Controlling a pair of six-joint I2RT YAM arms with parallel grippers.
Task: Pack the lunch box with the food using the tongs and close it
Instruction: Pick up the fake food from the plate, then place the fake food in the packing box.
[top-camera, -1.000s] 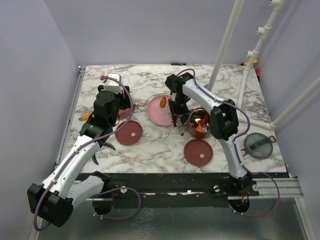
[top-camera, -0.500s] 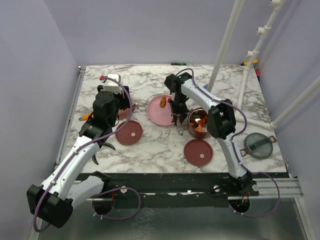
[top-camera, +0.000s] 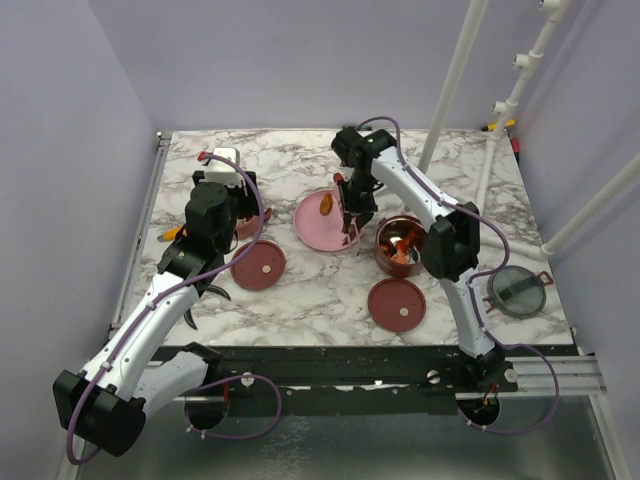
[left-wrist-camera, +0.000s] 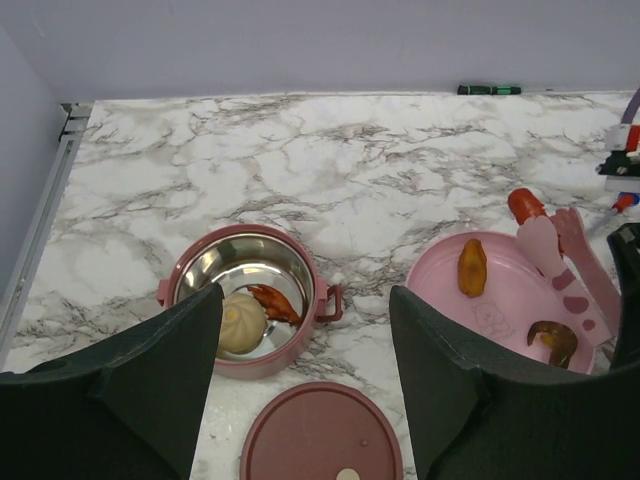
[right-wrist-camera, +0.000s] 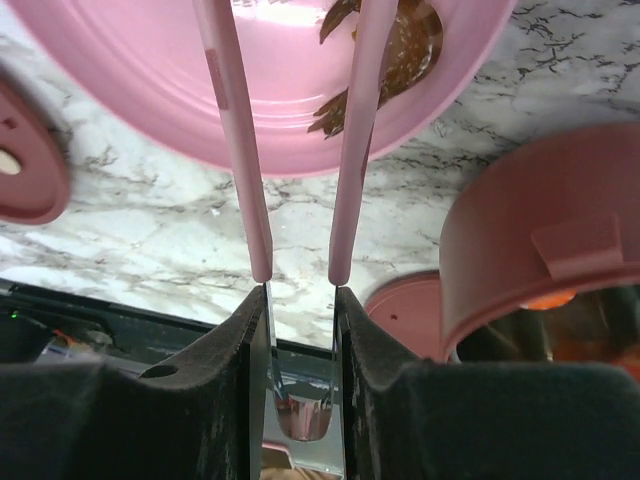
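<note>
right hand (right-wrist-camera: 300, 300) clamped on the tongs (right-wrist-camera: 243, 150) near their joined end. the blades stand slightly apart, long axis running straight out from the hand over the pink plate (right-wrist-camera: 150, 110). dark food piece (right-wrist-camera: 405, 35) lies on the plate against the blade nearer the right tier (right-wrist-camera: 520, 220); an orange-red piece is pinched at the far end of the tongs. judgement: the right arm is nearer, and the blades need to carry the pinched piece to the lunch box. left hand (left-wrist-camera: 305, 375) apart, above the left tier (left-wrist-camera: 250, 232).
</note>
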